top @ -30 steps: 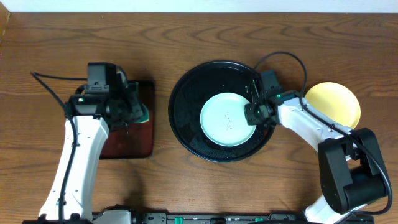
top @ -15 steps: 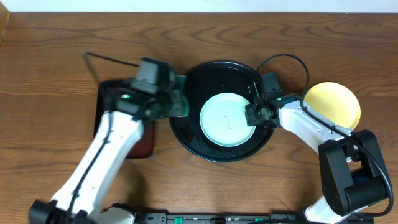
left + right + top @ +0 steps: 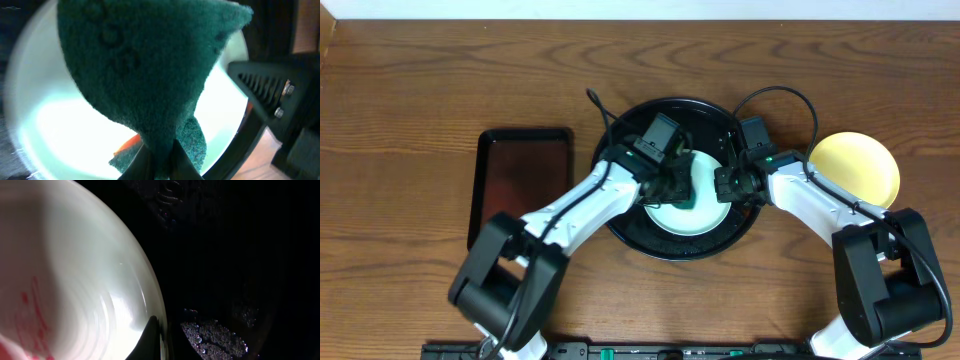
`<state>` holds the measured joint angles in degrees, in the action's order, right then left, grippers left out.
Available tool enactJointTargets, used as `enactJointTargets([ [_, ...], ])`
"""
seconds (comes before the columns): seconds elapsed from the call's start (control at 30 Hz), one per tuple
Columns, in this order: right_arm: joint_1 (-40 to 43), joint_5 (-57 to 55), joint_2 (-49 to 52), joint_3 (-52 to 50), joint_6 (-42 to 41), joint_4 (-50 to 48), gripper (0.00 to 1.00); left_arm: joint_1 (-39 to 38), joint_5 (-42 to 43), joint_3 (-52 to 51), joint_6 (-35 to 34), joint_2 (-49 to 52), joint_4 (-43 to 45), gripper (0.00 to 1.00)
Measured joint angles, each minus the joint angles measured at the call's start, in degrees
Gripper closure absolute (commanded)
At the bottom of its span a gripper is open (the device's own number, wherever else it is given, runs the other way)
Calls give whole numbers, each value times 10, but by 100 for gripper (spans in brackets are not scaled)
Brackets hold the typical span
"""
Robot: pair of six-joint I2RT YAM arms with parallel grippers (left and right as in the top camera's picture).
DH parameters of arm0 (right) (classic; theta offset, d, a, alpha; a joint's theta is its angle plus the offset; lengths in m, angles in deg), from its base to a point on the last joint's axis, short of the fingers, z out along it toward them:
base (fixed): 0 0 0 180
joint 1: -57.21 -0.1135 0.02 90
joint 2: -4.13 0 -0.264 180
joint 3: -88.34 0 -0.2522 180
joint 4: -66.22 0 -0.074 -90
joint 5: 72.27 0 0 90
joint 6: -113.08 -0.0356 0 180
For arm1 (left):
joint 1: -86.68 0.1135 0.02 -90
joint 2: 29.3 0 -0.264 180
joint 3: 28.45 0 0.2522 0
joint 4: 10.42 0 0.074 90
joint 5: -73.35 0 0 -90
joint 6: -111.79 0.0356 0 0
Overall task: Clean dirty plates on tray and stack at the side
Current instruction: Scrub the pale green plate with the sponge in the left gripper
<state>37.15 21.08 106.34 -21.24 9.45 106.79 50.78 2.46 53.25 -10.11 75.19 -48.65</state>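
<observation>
Round tray [image 3: 695, 112] sits at centre of the table [image 3: 420, 80]. Rectangular tray [image 3: 520, 188] lies to its left, apart. First plate [image 3: 703, 205] lies in the round tray, slightly right of its middle. Second plate [image 3: 855, 168] lies on the table right of the round tray, near it, not touching. Left gripper [image 3: 672, 180] is above the first plate, with the pad [image 3: 150, 65] pinched between its fingers and hanging over the plate. Right gripper [image 3: 725, 185] is at the first plate's right rim, the rim between its fingers.

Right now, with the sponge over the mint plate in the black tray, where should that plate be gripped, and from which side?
Its thin right rim, from the right. The mint plate lies flat and shallow in the black tray, so only the raised edge can be pinched; the sponge in the left pincer covers its middle and left. The right pincer sits there.
</observation>
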Motion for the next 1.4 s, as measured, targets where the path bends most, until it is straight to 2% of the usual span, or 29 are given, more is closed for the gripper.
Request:
enactJointTargets([
  [0.3, 0, 0, 0, 0, 0, 2, 99, -3, 34, 5, -58, 63, 37, 92],
  [0.67, 0, 0, 0, 0, 0, 4, 99, 8, 134, 17, -71, 97, 80, 92],
  [0.9, 0, 0, 0, 0, 0, 7, 99, 7, 153, 17, -67, 102, 79, 92],
  [1.17, 0, 16, -3, 1, -5, 20, 99, 16, 90, 52, -56, 96, -69, 92],
  [1.4, 0, 34, -3, 1, -5, 23, 99, 49, -32, 100, -54, 94, -237, 92],
])
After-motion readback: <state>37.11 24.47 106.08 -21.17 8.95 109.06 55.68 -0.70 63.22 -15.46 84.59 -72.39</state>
